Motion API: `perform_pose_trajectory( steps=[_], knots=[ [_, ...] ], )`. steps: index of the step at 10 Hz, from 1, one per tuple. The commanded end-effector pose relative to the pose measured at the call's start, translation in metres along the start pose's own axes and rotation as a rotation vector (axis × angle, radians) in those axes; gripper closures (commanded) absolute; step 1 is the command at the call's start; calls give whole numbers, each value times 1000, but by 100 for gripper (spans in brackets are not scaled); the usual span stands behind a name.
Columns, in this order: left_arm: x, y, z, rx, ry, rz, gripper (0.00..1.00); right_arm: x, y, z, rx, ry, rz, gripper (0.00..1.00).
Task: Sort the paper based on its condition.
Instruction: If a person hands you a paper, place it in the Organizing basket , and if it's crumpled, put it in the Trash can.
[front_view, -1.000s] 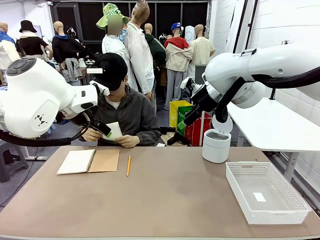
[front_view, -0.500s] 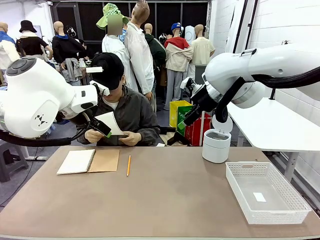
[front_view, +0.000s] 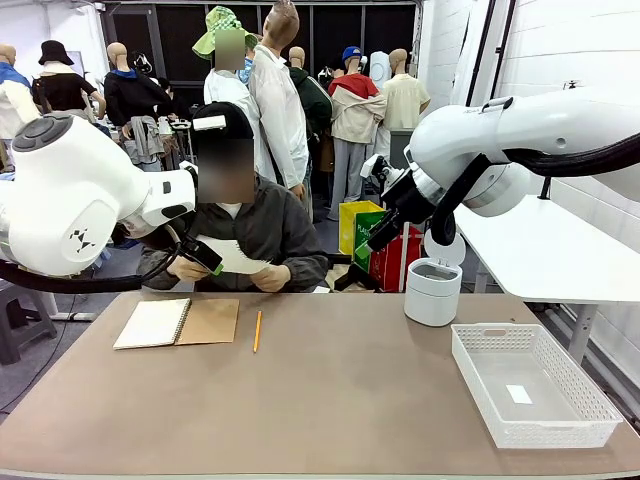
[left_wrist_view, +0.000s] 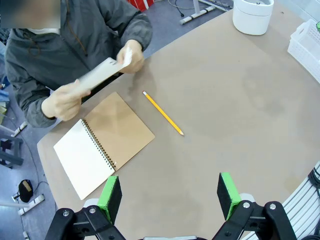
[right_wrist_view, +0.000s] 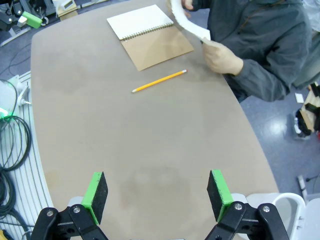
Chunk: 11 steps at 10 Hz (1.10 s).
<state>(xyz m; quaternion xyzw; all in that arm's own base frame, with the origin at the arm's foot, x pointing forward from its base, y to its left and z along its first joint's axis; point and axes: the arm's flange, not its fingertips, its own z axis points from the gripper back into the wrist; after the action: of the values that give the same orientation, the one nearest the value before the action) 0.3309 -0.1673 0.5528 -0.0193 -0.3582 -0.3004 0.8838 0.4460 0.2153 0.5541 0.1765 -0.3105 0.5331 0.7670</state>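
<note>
One white sheet of paper (left_wrist_view: 102, 72) (plain, bowed slightly along its length) is held in both the person's hands above the table's (front_view: 340, 400) far edge. The left gripper (left_wrist_view: 170, 192) and the right gripper (right_wrist_view: 157, 195) hang with fingers spread, holding nothing.

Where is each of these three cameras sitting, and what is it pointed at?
Front: between the arms, facing the person across the table; both white arms show.
Left wrist: high above the table, looking down; left gripper open.
Right wrist: likewise looking down; right gripper open.
Both wrist views share the notebook, pencil and the paper in the person's hands.
</note>
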Motion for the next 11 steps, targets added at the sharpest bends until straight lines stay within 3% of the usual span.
perform_pose_trajectory(
  steps=[1, 4, 8, 11],
  knots=[
    [-1, 1, 0, 4, 1, 2, 0, 0, 0, 0, -3, 8, -5, 0],
    [-1, 1, 0, 4, 1, 2, 0, 7, 0, 0, -15, 24, -86, 0],
    [-1, 1, 0, 4, 1, 2, 0, -6, -13, 1, 47, 131, -595, 0],
    [-1, 1, 0, 4, 1, 2, 0, -27, -20, -9, 34, 208, -745, 0]
  ],
)
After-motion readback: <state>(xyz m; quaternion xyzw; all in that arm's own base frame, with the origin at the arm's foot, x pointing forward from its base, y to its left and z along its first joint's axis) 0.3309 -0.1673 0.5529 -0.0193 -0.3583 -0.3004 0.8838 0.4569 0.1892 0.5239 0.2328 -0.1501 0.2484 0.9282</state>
